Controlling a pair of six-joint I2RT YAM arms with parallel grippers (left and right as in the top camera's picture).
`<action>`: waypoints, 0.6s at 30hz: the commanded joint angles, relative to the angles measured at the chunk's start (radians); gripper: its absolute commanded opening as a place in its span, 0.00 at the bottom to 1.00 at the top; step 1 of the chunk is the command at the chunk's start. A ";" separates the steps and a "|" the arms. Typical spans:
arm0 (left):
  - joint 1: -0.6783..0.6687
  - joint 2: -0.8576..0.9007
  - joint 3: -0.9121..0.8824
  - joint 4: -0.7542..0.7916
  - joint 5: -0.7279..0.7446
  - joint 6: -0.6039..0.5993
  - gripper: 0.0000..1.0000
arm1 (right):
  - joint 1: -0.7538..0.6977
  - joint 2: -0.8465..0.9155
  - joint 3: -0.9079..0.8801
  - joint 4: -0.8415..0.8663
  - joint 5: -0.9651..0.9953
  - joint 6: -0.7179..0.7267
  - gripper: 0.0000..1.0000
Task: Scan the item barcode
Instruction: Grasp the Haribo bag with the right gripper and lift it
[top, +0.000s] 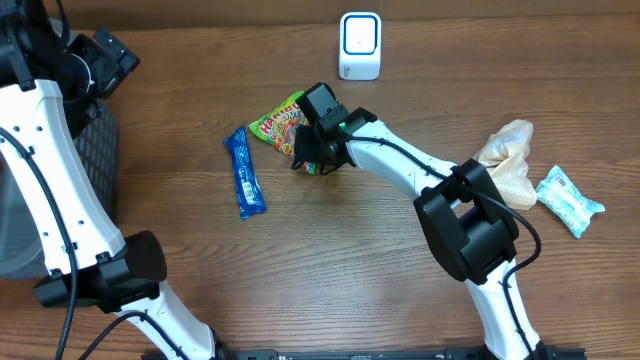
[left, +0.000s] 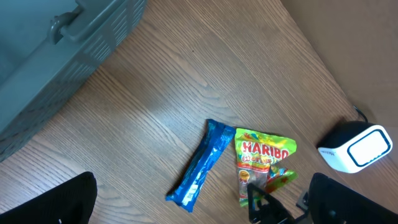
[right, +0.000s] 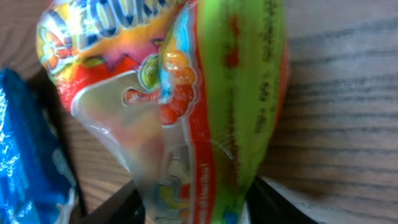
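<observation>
Right jaws closing on lower end of candy bag (top: 278, 120); bag near scanner (top: 360, 45), on its left. Left jaws released, idle. We suggest: lift off bench (top: 330, 260), keep film taut, square barcode to scanner.

Robotics lab rigged as a mock shop checkout. Tells: left arm (top: 50, 170) and right arm (top: 400, 162), both white with black cables along them, working over a wood-grain worktop (top: 350, 250). White scanner (top: 360, 45) stands at the far edge, grey slatted basket (left: 93, 37) sits on the left. Retail snack packs lie loose on the worktop: Haribo bag (left: 264, 152), blue bar (top: 244, 172), teal packet (top: 568, 200). Crumpled plastic bag (top: 508, 160) on the right. Bench rig, store props.
</observation>
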 joint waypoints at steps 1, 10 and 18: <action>-0.004 -0.028 0.010 -0.002 0.006 -0.009 1.00 | -0.024 0.013 0.014 -0.011 0.042 0.043 0.34; -0.004 -0.028 0.010 -0.002 0.006 -0.009 1.00 | -0.049 -0.044 0.017 -0.120 0.031 0.034 0.04; -0.004 -0.028 0.010 -0.002 0.006 -0.009 1.00 | -0.144 -0.191 0.017 -0.458 -0.327 -0.099 0.04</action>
